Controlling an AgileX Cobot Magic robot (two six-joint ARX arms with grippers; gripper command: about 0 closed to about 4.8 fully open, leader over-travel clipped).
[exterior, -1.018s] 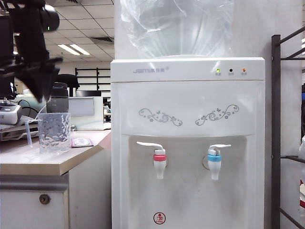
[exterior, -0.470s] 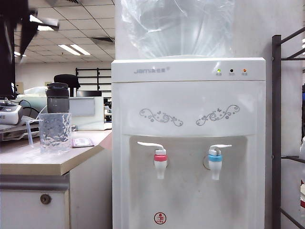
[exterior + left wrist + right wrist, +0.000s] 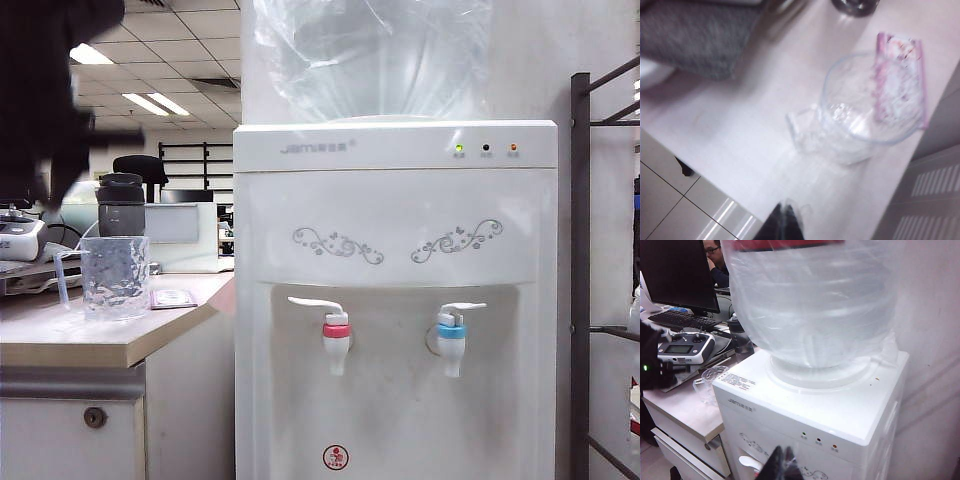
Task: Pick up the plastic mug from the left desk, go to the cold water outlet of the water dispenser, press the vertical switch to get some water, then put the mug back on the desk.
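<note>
**Mug on the surface, both hands empty**

Behind the mug (image 3: pixel 113 277) stands a smoky-grey bottle (image 3: pixel 121 205) with a dark lid, clearly apart from it. Just beside the mug, toward the dispenser (image 3: pixel 395 300), lies a small pink card (image 3: pixel 172 298). A grey remote (image 3: pixel 686 347) and a keyboard (image 3: pixel 682 320) sit farther back from the mug, before a dark monitor (image 3: pixel 677 272).

The left hand (image 3: pixel 786 220) hangs above the mug, clear of it, fingers together, holding nothing; in the exterior view its arm is a dark blur up and left of the mug. The right hand (image 3: pixel 782 462) is high beside the dispenser's water jug (image 3: pixel 815 305); its fingertips look pressed together and empty.

The mug is clear, rippled plastic with a thin handle, upright near the front edge of the beige surface (image 3: pixel 70 345), well left of the blue-collared tap (image 3: pixel 451 335).
</note>
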